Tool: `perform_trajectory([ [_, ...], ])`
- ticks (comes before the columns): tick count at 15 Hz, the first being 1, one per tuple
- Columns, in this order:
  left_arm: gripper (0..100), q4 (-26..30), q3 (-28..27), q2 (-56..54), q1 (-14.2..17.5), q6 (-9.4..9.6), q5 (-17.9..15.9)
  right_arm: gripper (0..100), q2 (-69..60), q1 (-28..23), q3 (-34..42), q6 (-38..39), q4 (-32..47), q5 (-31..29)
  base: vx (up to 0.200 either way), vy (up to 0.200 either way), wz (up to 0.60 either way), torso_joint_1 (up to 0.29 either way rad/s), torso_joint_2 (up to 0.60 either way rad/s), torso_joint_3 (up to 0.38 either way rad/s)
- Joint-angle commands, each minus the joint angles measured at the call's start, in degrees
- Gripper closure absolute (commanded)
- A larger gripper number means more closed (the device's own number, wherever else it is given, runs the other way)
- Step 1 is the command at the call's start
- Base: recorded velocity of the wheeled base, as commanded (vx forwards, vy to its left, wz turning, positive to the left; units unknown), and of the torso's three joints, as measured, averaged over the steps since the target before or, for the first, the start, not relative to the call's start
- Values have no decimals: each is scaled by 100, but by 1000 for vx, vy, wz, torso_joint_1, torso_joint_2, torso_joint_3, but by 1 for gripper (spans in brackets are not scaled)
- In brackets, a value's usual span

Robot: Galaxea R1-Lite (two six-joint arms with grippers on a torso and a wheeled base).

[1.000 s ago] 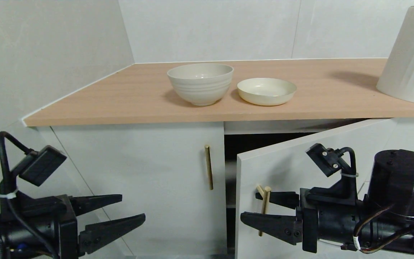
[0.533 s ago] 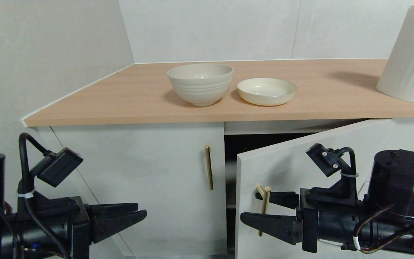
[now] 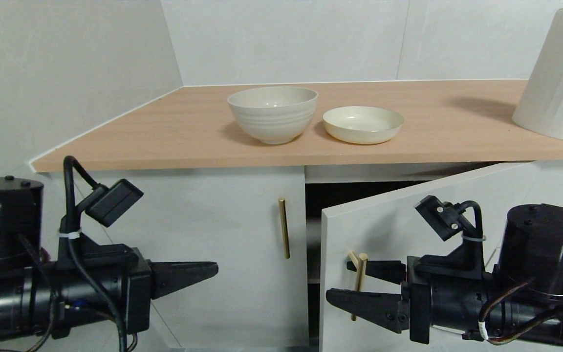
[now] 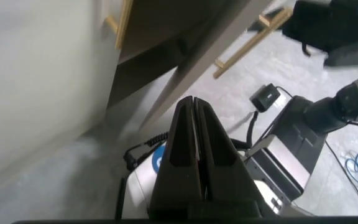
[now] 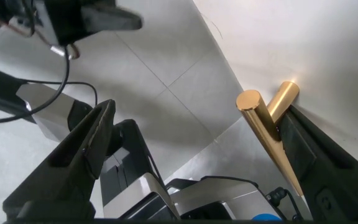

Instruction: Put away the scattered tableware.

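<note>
left gripper (image 3: 211, 270): closed tight, empty
right gripper (image 3: 338, 280): wide apart, astride door handle (image 3: 359, 283) (door ajar)
bowl (image 3: 272, 113), plate (image 3: 362, 123): on counter (image 3: 164, 137)

The left gripper (image 3: 213, 268) lies low at the left, level and pointing right, its jaws pressed together. The right gripper (image 3: 338, 280) lies low at the right, pointing left, jaws spread apart.

**Occluded and Cropped Areas**

The lampshade (image 3: 560, 78) at the counter's (image 3: 164, 142) right end is cut off by the right picture edge. The cabinet interior (image 3: 359, 193) behind the open door (image 3: 399, 220) is dark, so its contents cannot be told. The right gripper's (image 3: 338, 281) lower finger covers part of the door handle (image 3: 362, 259).
</note>
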Motion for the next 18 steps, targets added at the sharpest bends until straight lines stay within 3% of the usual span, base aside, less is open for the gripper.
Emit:
perform_trajectory([
  [1, 100, -1, -517, 702, -250, -4, 0, 0, 54, 3, 22, 3, -7, 0, 0, 0, 0, 0, 0, 0],
  [5, 100, -194, -693, 1572, -654, 22, 26, 0, 107, 20, 31, 3, -7, 9, 0, 0, 0, 0, 0, 0],
  [8, 100, -1653, -315, 2100, -760, -136, 219, 0, 124, 20, 31, 3, -7, 0, 0, 0, 0, 0, 0, 0],
  [10, 100, -2875, -121, 2574, -1111, -558, 729, 0, 124, 29, 31, 3, -7, 0, 0, 0, 0, 0, 0, 0],
  [11, 100, -3182, -69, 2768, -1243, -628, 905, 0, 142, 20, 31, 3, -7, 9, 0, 0, 0, 0, 0, 0],
  [14, 100, -4413, 2, 3480, -1419, -646, 1564, 0, 168, 29, 31, 3, -15, 0, 0, 0, 0, 0, 0, 0],
  [18, 100, -5512, 142, 3787, -1683, -760, 1670, 0, 168, 20, 48, -14, -7, 0, 0, 0, 0, 0, 0, 0],
])
